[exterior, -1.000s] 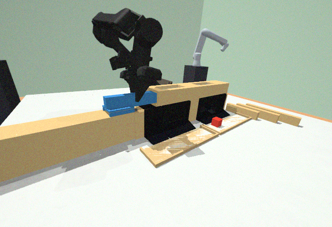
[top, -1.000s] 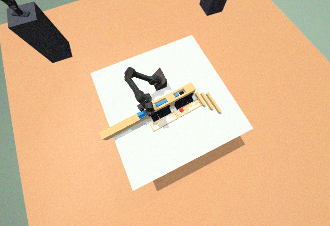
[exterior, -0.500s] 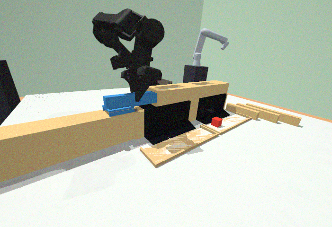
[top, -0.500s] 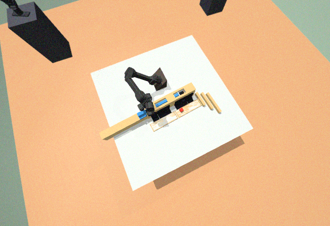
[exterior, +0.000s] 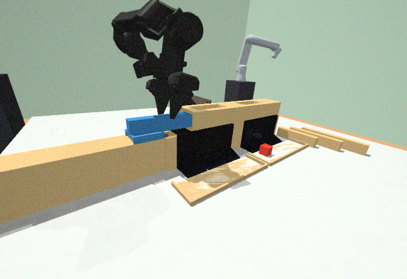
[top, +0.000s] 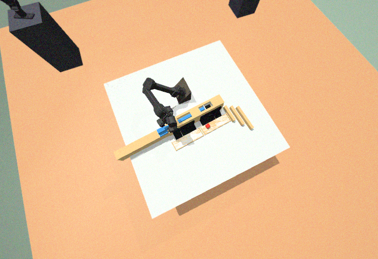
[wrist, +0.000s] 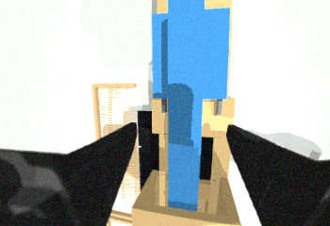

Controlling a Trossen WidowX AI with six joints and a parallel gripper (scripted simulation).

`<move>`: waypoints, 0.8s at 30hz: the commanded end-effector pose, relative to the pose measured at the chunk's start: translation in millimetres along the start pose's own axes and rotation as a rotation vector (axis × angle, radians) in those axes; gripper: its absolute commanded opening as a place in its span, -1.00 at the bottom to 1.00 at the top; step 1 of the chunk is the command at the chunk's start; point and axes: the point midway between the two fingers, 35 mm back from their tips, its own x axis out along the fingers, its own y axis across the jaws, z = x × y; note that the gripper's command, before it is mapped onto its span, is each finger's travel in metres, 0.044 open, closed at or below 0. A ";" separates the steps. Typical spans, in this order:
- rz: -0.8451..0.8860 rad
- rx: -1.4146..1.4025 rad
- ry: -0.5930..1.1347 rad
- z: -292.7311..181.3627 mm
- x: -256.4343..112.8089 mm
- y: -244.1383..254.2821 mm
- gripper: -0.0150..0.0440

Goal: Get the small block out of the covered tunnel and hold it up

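The block (top: 207,125) (exterior: 265,150) is seen outside the tunnel (top: 219,100) (exterior: 210,117) (wrist: 187,217), on the right-hand tray (top: 222,121) (exterior: 291,151) in the exterior view. The gripper (top: 171,129) (exterior: 166,115) (wrist: 181,128) is opened around the blue handle (top: 164,130) (exterior: 159,123) (wrist: 184,174), with nothing gripped.

In the exterior view we lose the near end of the long wooden beam (top: 143,144) (exterior: 78,164) past the edge at nine o'clock, and the black arm's top past twelve o'clock. We cannot make out the insides of the dark openings (top: 184,129) (exterior: 205,149), and from above the gripper hides part of the blue slide (top: 162,130) (exterior: 157,124) (wrist: 196,56).
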 end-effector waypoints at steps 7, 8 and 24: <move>0.005 -0.024 0.039 35.7 -4.5 3.3 1.00; 0.005 -0.024 0.039 35.7 -4.5 3.3 1.00; 0.005 -0.023 0.041 31.0 14.4 0.7 1.00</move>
